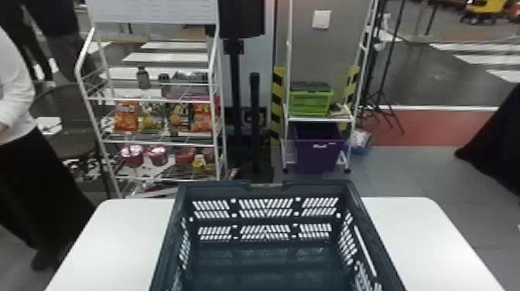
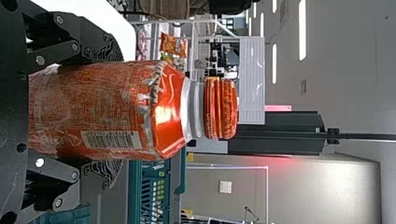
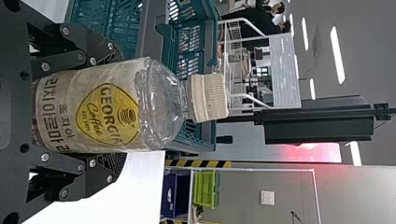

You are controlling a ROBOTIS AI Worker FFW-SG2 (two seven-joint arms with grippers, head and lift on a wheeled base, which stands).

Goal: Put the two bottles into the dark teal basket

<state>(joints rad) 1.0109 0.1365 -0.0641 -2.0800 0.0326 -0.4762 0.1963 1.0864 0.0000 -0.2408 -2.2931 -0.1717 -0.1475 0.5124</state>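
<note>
In the head view, the dark teal basket [image 1: 216, 186] stands on the white table [image 1: 116, 240], with slotted walls. Far to the left is a white rack [image 1: 154, 98] with snack bags [image 1: 126, 116], and just right of centre a purple bin [image 1: 315, 153].

In the left wrist view, the left gripper [image 2: 105, 111] is closed on the orange-red bottle [image 2: 102, 107], its fingers kept apart by the wide body. This bottle is upright and shiny, with a ribbed orange-red cap [image 2: 220, 109], pale neck, dense print and a white barcode patch.

In the right wrist view, the right gripper [image 3: 116, 107] is squeezing the clear bottle [image 3: 161, 105], also upright. It has a cream cap [image 3: 209, 98] and a pale label [image 3: 88, 107] with dark letters and a yellow emblem
</note>
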